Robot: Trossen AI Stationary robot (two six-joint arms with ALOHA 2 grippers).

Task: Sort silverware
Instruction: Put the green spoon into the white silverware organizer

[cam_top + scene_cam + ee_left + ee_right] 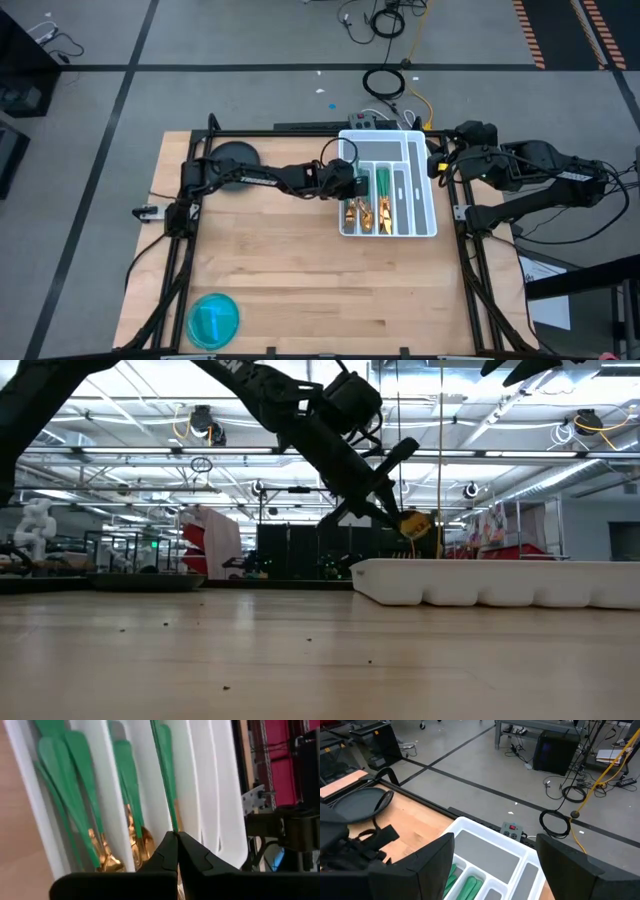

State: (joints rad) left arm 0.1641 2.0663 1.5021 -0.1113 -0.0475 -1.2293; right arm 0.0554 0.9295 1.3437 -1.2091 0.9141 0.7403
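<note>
The left gripper (pixel 176 851), jaws clamped on a green-handled utensil (pixel 165 780), hangs over the white tray (pixel 425 190) to drop it among matching silverware (pixel 368 212), while the right gripper (pixel 495 865) waits at the tray's far end, jaws apart.

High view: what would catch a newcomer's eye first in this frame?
The white compartmented tray at the table's far right, with gold-headed, green-handled silverware in its left slots. The left gripper hangs over it, shut on one green-handled piece. The right gripper waits open at the tray's far edge, and a teal plate sits at the near-left corner.
</note>
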